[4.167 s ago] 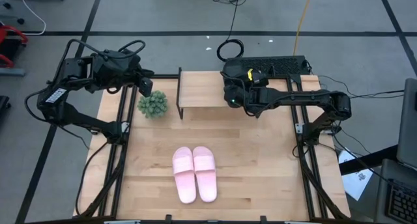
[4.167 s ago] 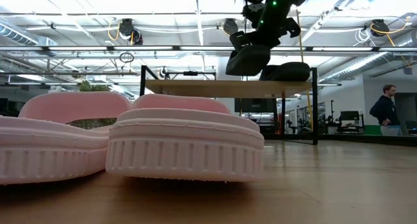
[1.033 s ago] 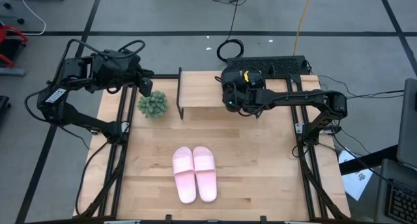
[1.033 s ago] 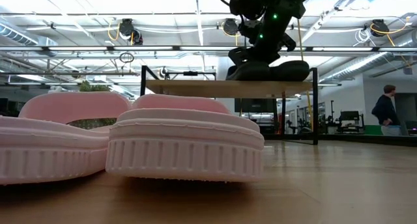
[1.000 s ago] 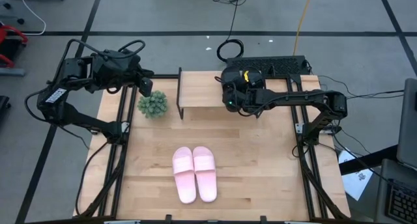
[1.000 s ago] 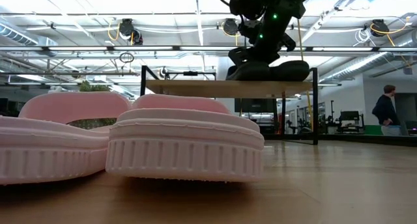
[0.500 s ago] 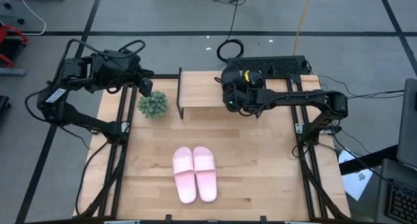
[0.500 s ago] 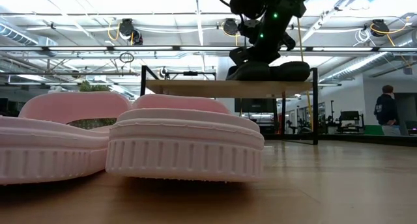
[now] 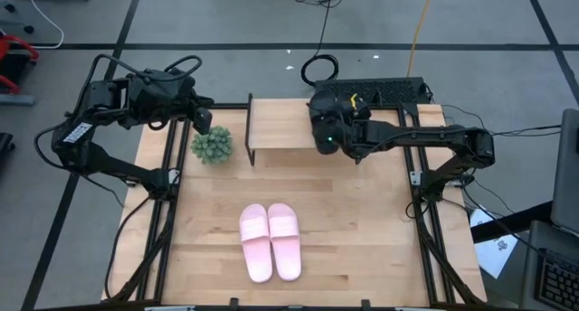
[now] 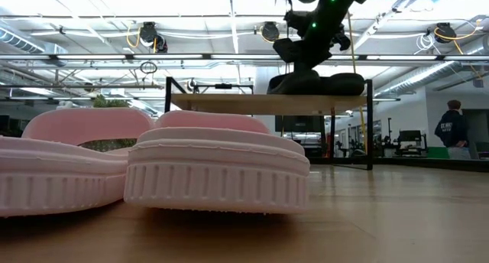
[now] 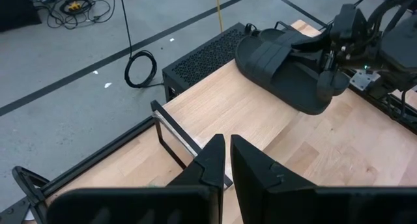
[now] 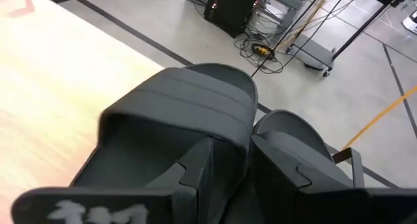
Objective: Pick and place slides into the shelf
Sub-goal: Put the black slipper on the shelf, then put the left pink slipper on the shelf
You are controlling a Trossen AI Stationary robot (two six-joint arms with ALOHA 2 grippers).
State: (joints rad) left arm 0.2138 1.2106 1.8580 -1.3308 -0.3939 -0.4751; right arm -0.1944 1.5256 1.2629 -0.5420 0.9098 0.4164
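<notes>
Two black slides [image 12: 182, 100] [image 12: 293, 133] lie side by side, soles down, on the right end of the shelf's plank top [image 9: 280, 121]; they also show in the low view [image 10: 328, 83]. My right gripper [image 12: 232, 146] hovers close above them, open. Its fingers stand either side of one end of the nearer slide's strap. The pink pair [image 9: 270, 241] rests on its soles on the table near the front edge. My left gripper [image 11: 227, 159] is shut on nothing, up at the far left above the plant. My right gripper has its fingers [image 12: 195, 162] coming from the table's right and slanting down at the end of the nearer black slide's strap [image 12: 244, 116]. Whether they touch the strap, I cannot tell. That slide lies flat on the shelf.
A small green plant [image 9: 212, 145] stands left of the shelf. A black box [image 9: 380, 89] and a cable coil [image 9: 318, 69] lie behind the shelf. A person [image 10: 447, 133] stands far off in the room. Bare tabletop lies between the shelf and the pink pair.
My right gripper has sunk a little. One black slide, held tilted above the shelf before, now lies flat on it.
</notes>
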